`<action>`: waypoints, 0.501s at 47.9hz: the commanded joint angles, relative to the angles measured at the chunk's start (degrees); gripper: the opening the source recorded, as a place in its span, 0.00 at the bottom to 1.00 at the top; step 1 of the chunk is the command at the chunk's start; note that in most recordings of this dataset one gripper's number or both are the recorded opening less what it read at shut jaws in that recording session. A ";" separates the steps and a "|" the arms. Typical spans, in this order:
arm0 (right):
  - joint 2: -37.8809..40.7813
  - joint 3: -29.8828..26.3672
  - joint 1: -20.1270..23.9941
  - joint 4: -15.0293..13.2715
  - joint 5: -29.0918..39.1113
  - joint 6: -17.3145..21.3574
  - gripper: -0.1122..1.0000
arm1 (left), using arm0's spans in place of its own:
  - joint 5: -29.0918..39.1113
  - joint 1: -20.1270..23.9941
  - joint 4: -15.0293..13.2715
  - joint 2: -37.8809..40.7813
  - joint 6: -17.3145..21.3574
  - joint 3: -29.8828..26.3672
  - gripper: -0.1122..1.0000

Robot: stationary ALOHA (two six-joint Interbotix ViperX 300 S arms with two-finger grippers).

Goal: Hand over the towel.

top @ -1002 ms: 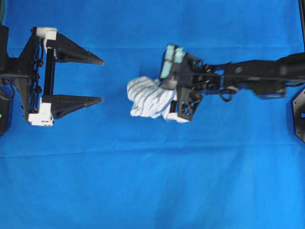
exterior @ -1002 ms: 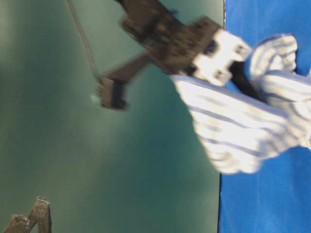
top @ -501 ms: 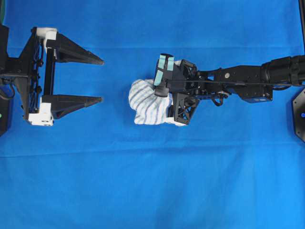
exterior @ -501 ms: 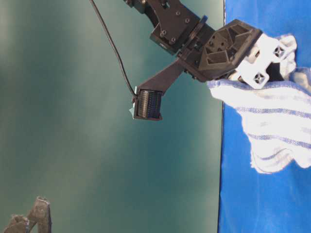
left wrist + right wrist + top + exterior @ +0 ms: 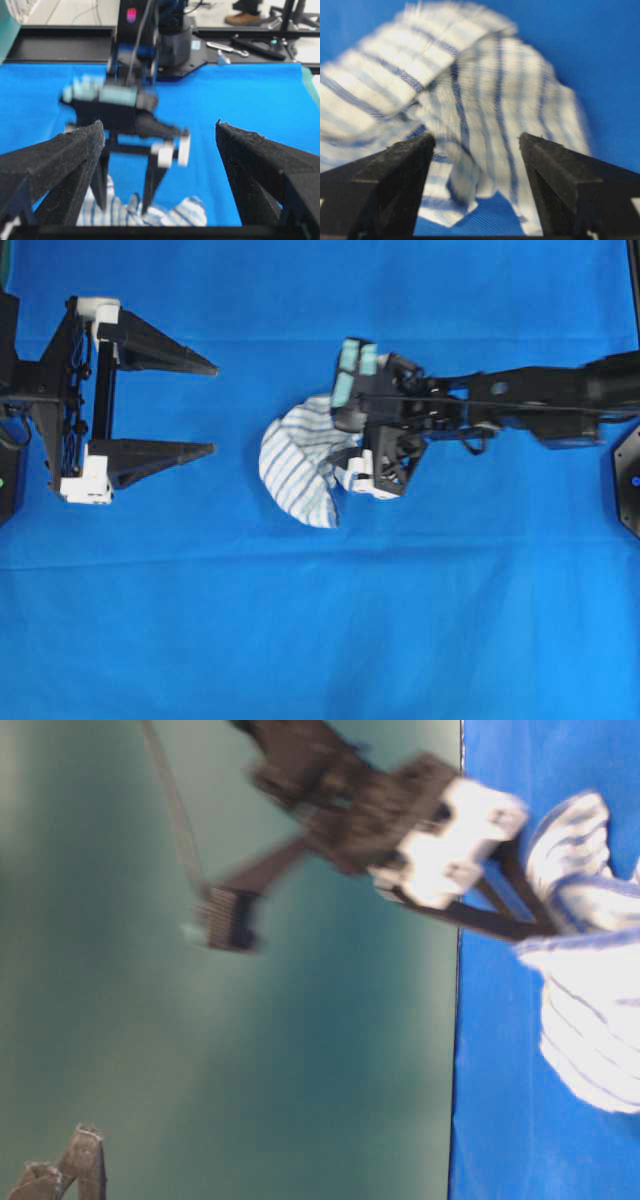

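Blue cloth (image 5: 320, 640) under striped towel (image 5: 295, 460)

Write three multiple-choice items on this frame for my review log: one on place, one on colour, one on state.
1. Where is the towel?
A) at the right claw
B) inside the left claw
C) hanging off the table edge

2. What colour are its stripes?
A) red
B) blue-grey
C) green

3. How is the left claw?
A) shut on the towel
B) shut, empty
C) open, empty

Key:
1 A: the overhead view shows it by the right claw, apart from the left.
2 B: it has thin blue-grey lines on white.
3 C: its fingers stand wide apart with only the blue cloth between them.
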 commanded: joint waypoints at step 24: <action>-33.84 11.43 1.85 -0.97 -11.78 0.09 0.73 | -0.53 0.00 -0.09 -0.09 -0.09 -0.62 0.94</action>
